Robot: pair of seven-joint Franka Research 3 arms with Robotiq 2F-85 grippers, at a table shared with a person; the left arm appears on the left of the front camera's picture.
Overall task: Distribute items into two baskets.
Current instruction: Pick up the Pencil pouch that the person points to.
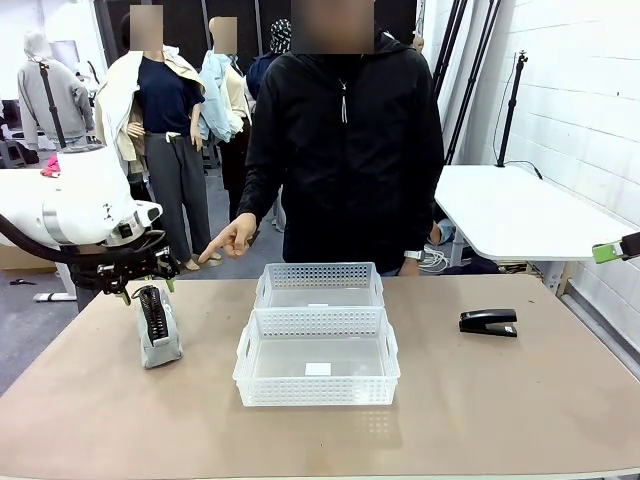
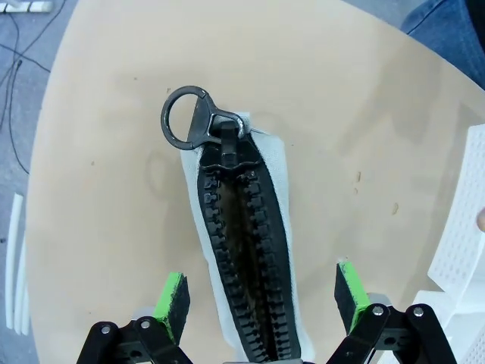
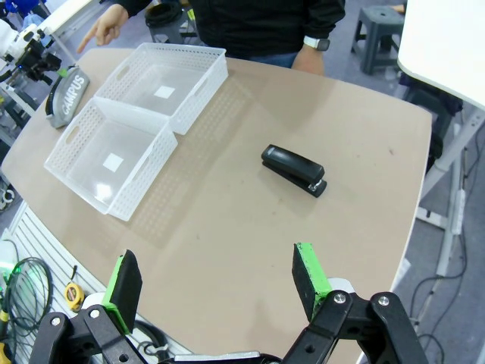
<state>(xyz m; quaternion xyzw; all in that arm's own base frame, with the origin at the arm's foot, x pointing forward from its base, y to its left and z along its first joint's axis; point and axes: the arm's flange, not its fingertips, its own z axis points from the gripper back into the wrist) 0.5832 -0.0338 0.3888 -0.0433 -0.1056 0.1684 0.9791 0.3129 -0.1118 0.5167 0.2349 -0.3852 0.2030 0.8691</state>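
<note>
The near basket (image 1: 318,390) stands in the middle of the table (image 1: 500,400), its long side facing the robot, and the far basket (image 1: 320,272) sits directly behind it, the two touching wall to wall; nothing lies inside either, apart from a small white label on each floor. To the left of the near basket, near but apart from it, the grey fabric piece (image 1: 158,330) stands on its narrow edge with its black zip (image 2: 242,227) facing up and a dark metal ring (image 2: 186,117) at the end of the zip. In the right wrist view its side shows the white "CAMPUS" lettering. The left gripper (image 2: 261,294) hangs straight above this piece with its jaws spread wide: one green pad stands on each side of the fabric, a strip of bare table shows between each pad and the cloth, and nothing is gripped. To the right of the near basket, well apart from it, the black stapler (image 1: 488,322) lies flat on the table. Farther right of the near basket, the right gripper (image 3: 216,284) hovers high above the table's edge, its jaws also fully spread and empty. Behind the near basket and past the far one stands a person in a black jacket, one hand (image 1: 232,240) held out to the left with the forefinger pointing down.
</note>
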